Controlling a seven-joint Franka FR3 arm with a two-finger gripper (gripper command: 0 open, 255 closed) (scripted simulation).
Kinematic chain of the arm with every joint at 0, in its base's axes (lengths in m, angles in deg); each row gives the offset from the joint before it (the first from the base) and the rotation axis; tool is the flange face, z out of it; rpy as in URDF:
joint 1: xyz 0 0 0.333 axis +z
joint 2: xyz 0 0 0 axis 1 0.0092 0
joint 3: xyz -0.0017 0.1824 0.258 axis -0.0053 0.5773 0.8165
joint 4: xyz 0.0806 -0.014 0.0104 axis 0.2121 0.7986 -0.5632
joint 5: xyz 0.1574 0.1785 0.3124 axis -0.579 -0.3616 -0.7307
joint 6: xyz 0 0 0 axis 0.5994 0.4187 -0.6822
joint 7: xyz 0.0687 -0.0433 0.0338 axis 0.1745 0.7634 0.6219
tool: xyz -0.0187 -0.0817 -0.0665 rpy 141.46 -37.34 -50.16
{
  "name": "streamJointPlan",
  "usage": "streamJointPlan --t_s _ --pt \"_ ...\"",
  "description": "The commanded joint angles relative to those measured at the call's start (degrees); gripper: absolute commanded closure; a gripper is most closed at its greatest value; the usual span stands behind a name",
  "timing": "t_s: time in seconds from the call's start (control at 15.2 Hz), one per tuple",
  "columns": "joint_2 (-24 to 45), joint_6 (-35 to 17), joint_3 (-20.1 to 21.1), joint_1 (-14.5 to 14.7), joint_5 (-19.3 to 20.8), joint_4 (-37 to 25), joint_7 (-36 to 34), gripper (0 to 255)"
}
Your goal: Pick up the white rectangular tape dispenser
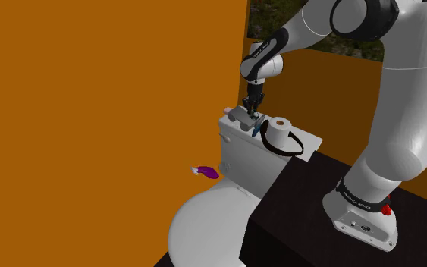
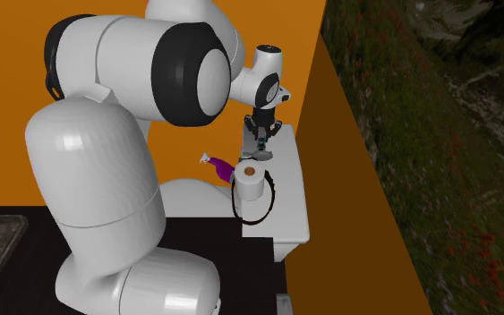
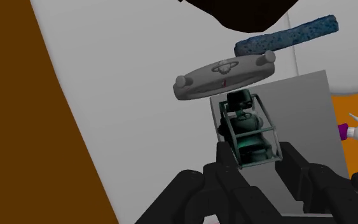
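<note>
Going by the shoulder view from its left, an orange wall [image 1: 90, 98] comes first, with a small purple object [image 1: 206, 172] sticking out low beside the toilet. The white toilet bowl [image 1: 200, 227] sits below that. Behind it rises the tank, and its flat lid [image 1: 310, 141] carries the small things.

In from the lid's far corner lies a grey oval piece [image 3: 225, 75] with a knob at each end. Just beside it, toward the lid's far end, stands the tape dispenser [image 3: 247, 130]. It is a small box with a pale frame and dark, greenish insides, and it sits over a flat grey block on the lid.

The gripper [image 3: 259, 159] hangs straight over the tape dispenser, low enough that the black fingers [image 3: 225, 159] reach down on either side of it. They stand narrowly apart with the box's near end between them. One finger overlaps the box's corner, and a thin strip of the grey block shows at the other. The box is turned a little askew to the fingers and is not clasped.

Beyond the grey oval piece lies a rough blue bar [image 3: 285, 37]. Next along the lid is a white roll [image 1: 280, 130] standing on end, and a black loop [image 1: 293, 146] curls from it toward the lid's near edge. At the shoulder view's right, the arm's base is planted on the black stand [image 1: 310, 227].
</note>
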Motion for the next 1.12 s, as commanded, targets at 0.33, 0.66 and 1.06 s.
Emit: streamJointPlan --t_s 0.33,0.66,1.06 --pt "-3.1 3.7 -0.6 0.4 1.2 -0.7 -0.8 255" --pt "-5.5 7.0 -0.9 0.7 2.1 -1.6 -1.5 255" --pt "-7.3 9.8 -1.1 0.9 2.8 -2.6 -1.9 255"
